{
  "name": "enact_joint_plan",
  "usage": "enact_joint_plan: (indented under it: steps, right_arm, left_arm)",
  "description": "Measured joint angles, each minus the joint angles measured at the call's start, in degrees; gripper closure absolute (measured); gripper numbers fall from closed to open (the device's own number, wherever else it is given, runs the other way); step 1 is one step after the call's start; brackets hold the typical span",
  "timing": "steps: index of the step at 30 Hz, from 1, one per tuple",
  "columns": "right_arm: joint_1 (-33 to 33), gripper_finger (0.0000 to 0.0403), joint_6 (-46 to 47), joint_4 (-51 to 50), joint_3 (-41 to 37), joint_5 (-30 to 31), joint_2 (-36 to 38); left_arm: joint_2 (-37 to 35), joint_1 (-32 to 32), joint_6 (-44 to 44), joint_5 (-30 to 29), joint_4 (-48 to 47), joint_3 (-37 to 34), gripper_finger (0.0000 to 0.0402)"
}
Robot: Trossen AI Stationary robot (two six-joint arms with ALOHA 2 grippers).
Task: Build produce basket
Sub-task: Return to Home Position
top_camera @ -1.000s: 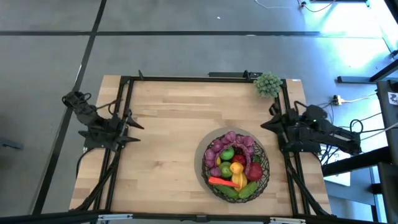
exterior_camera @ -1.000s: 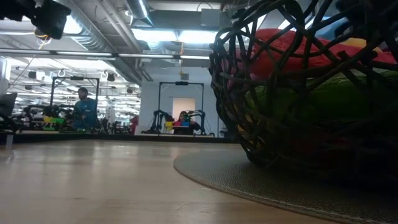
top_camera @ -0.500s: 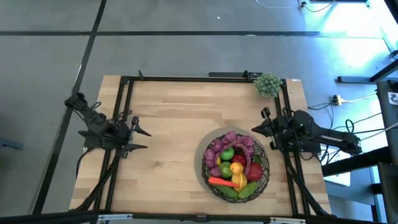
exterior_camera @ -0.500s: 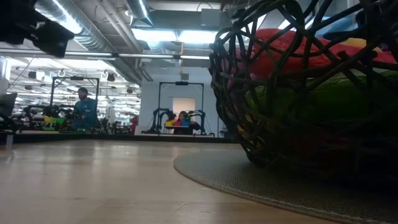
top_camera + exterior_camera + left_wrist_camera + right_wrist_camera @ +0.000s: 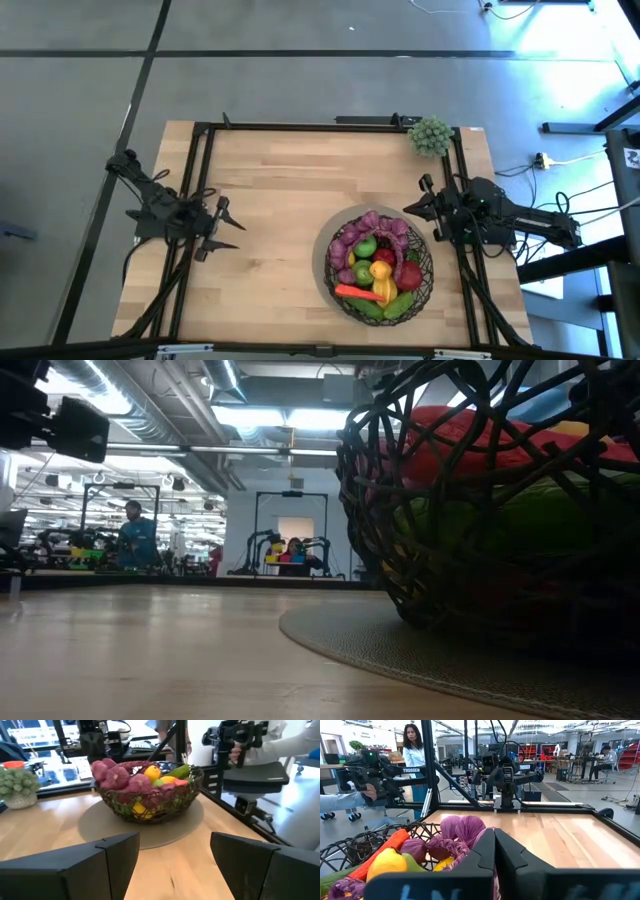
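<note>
- The basket (image 5: 329, 258) stands on a round grey mat (image 5: 150, 834) toward the right side of the worktop (image 5: 280, 180). It is heaped with produce (image 5: 378, 270): purple bulbs, a lemon, a carrot and green pieces.
- The mesh looks stiff and light. Loaded like this, it is probably best taken by the rim and kept level, since the heap reaches the rim and the round toys would roll out.
- The right hand (image 5: 494, 854) hovers near the basket on its right, fingers pressed together, holding nothing.
- The left hand (image 5: 175, 865) hangs well apart at the worktop's left side, fingers partly open, empty.
- A green bunch (image 5: 431, 135) sits at a right-hand corner, outside the basket.
</note>
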State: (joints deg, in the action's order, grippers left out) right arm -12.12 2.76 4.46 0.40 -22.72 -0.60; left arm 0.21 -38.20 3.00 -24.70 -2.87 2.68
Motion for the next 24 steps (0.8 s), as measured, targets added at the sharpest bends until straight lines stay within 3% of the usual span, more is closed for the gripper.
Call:
enact_joint_plan:
  steps: [24]
  right_arm:
    - [0.0, 0.0402, -0.1, 0.0, 0.0, 0.1, 0.0]
  left_arm:
    - [0.0, 0.0, -1.0, 0.2, -0.1, 0.0, 0.0166]
